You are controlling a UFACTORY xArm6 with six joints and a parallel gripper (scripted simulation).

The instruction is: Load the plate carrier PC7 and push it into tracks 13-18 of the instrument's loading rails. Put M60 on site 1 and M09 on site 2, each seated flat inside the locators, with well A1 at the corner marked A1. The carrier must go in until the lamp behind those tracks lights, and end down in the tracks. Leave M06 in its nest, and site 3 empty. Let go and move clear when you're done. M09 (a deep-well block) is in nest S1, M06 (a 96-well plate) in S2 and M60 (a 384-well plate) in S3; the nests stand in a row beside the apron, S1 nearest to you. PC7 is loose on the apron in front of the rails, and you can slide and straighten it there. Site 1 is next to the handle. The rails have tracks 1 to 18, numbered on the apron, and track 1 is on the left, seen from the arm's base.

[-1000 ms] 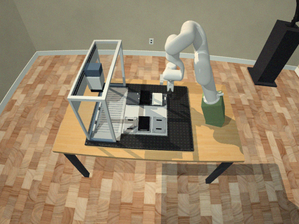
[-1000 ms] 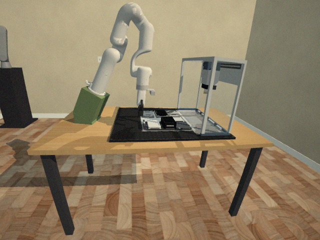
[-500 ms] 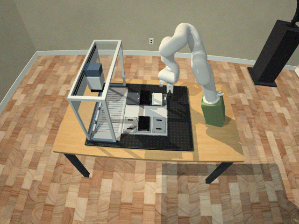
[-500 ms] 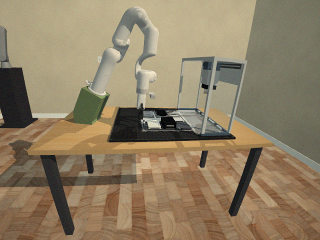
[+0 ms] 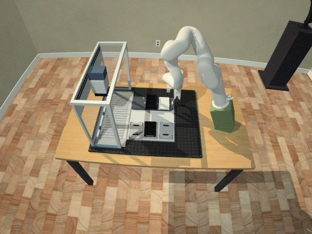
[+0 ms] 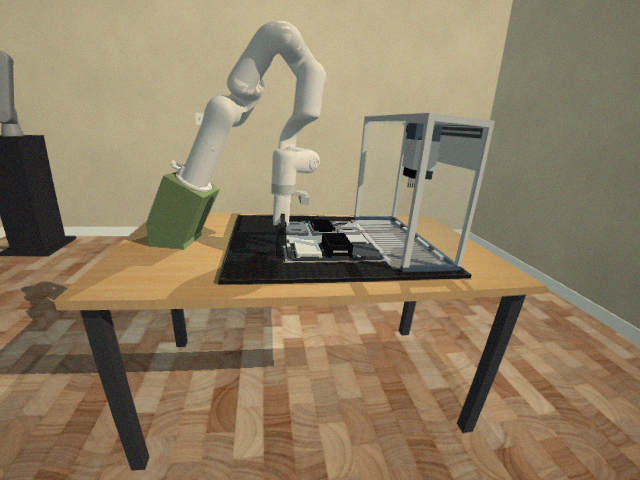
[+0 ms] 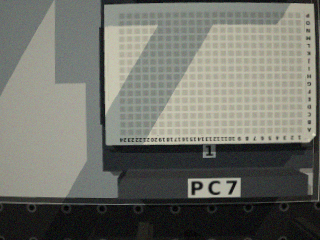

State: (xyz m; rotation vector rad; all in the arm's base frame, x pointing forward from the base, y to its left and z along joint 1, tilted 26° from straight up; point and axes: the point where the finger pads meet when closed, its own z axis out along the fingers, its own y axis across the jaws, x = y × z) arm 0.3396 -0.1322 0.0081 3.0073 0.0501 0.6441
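Observation:
The carrier PC7 lies on the apron in front of the rails. The white 384-well plate M60 sits flat on site 1, next to the handle; its A1 corner is at the lower right in the wrist view. The black deep-well block M09 sits on site 2. Site 3 is bare. The black plate M06 is in the middle nest. My gripper is open and empty, low over the black mat just off the carrier's handle end. Its fingers do not show in the wrist view.
The instrument's white frame stands over the loading rails, beyond the carrier's far end. The two outer nests are empty. The arm's green base stands to the side of the black mat.

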